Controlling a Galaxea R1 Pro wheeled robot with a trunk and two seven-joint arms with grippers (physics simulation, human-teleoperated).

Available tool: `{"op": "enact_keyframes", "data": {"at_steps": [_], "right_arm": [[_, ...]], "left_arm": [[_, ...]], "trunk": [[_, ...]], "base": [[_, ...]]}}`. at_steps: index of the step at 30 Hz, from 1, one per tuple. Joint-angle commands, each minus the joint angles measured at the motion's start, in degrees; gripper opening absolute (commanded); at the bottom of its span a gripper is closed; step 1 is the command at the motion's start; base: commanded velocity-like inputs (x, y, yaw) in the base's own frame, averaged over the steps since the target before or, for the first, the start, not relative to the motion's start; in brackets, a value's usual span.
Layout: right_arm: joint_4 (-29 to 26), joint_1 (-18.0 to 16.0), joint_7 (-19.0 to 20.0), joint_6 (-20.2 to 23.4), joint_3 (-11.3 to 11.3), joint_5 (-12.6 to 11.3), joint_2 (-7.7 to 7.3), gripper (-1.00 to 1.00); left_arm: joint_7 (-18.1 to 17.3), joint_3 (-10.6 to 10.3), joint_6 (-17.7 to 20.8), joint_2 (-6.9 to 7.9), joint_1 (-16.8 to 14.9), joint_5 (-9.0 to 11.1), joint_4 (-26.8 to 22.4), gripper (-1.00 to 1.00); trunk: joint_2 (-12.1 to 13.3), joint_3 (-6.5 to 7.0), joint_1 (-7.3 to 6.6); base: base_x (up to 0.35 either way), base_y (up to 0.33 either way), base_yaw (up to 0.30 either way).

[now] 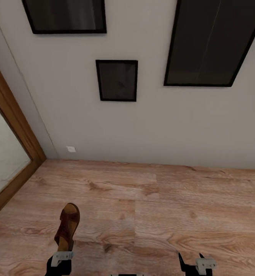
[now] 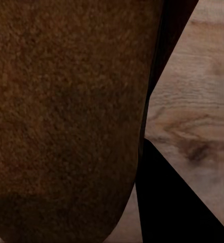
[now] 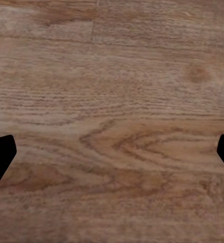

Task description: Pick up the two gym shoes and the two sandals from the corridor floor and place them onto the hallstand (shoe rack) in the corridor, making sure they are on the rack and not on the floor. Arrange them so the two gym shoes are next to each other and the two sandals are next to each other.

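One brown leather open sandal (image 1: 68, 226), tan footbed up, hangs clamped in the left gripper (image 1: 62, 256) above light brown wood-grain plank flooring (image 1: 162, 214). The right gripper (image 1: 191, 261) hovers nearby, fingers spread and empty. Behind, a pale grey wall (image 1: 150, 126) carries three dark black-framed pictures (image 1: 117, 80); one wooden door frame (image 1: 12, 115) stands left.
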Motion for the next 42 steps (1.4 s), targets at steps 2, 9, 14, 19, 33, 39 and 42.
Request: {"op": "enact_keyframes", "data": {"at_steps": [2,9,14,19,33,39,42], "right_arm": [[0.1,-0.1,0.5,-0.2,-0.5,0.0,-0.04,1.0],[0.1,-0.1,0.5,-0.2,-0.5,0.0,-0.05,1.0],[0.1,-0.1,0.5,-0.2,-0.5,0.0,-0.08,1.0],[0.1,-0.1,0.5,-0.2,-0.5,0.0,-0.08,1.0],[0.1,-0.1,0.5,-0.2,-0.5,0.0,-0.08,1.0],[0.1,-0.1,0.5,-0.2,-0.5,0.0,-0.06,1.0],[0.0,-0.1,0.5,-0.2,-0.5,0.0,-0.08,1.0]], "left_arm": [[-0.4,0.5,-0.3,-0.02,0.0,-0.5,0.0,-1.0],[-0.4,0.6,-0.3,-0.01,0.0,-0.3,0.0,-1.0],[-0.4,0.6,-0.3,-0.01,0.0,-0.2,0.0,-1.0],[-0.4,0.6,-0.3,-0.01,0.0,-0.2,0.0,-1.0],[-0.4,0.6,-0.3,-0.01,0.0,-0.2,0.1,-1.0],[-0.4,0.6,-0.3,-0.01,0.0,-0.2,0.1,-1.0],[-0.4,0.6,-0.3,-0.01,0.0,-0.2,0.1,-1.0]], "trunk": [[0.0,-0.05,-0.01],[0.0,-0.05,-0.01],[0.0,0.0,-0.01],[0.0,0.09,-0.01],[0.0,0.4,-0.01],[0.0,0.57,-0.01],[0.0,0.66,-0.01]], "base": [[0.0,0.0,-0.3],[0.0,0.0,-0.3],[0.0,0.0,-0.3],[0.0,0.0,-0.3],[0.0,0.0,-0.3],[0.0,0.0,-0.3],[0.0,0.0,-0.3]]}}
